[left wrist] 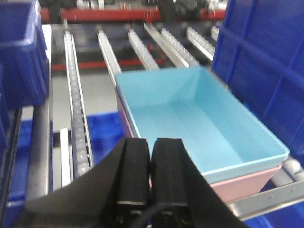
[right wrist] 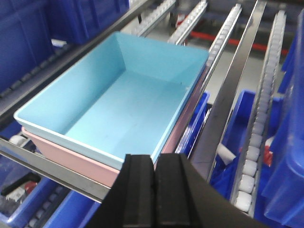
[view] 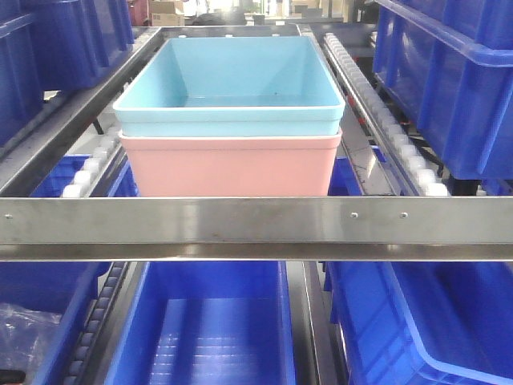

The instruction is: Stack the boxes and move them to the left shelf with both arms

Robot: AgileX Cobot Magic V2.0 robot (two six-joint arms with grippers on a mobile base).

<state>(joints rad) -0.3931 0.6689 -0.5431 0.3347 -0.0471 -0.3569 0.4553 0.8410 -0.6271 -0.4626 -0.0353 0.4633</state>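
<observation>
The light blue box [view: 231, 87] is nested in the salmon pink box [view: 232, 164]; the stack sits on the steel flow rack behind its flat front bar [view: 256, 220], between the white roller rails [view: 385, 112]. The stack also shows in the left wrist view, blue box [left wrist: 199, 118] over pink box [left wrist: 242, 183], and in the right wrist view, blue box [right wrist: 114, 99] over pink box [right wrist: 71, 154]. My left gripper [left wrist: 151, 142] is shut and empty, short of the stack's near left corner. My right gripper [right wrist: 155, 161] is shut and empty, short of the stack's near right corner. Neither arm shows in the front view.
Dark blue ribbed bins stand at the rack's sides [view: 449, 80] [view: 56, 40] and on the level below [view: 212, 329] [view: 417, 321]. More roller rails [left wrist: 76, 109] [right wrist: 266, 95] run beside the stack. A steel side rail [right wrist: 235, 80] passes right of the boxes.
</observation>
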